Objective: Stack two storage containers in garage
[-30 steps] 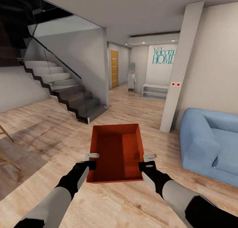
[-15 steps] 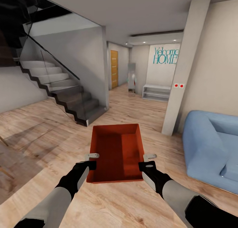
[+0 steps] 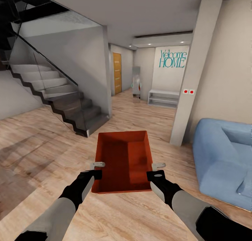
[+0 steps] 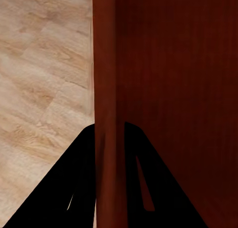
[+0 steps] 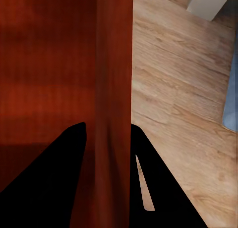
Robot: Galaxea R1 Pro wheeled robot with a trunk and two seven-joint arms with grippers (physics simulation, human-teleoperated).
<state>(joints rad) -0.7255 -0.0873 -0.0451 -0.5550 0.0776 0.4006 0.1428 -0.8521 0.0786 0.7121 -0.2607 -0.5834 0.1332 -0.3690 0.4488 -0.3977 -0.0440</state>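
Orange-red storage container (image 3: pixel 122 162) rides level for carrying, left gripper (image 3: pixel 97 165) at 9 o'clock and right gripper (image 3: pixel 158 165) at 3 o'clock, jaws clamped on opposite walls.

We counted one storage container (image 3: pixel 123 160), two grippers on it: left gripper (image 3: pixel 97 165) at 9 o'clock, right gripper (image 3: pixel 158 166) at 3. Also one blue sofa (image 3: pixel 224 157), one staircase (image 3: pixel 59 97), one wooden door (image 3: pixel 116 73), one pillar (image 3: pixel 192 73), two red dots (image 3: pixel 188 92).
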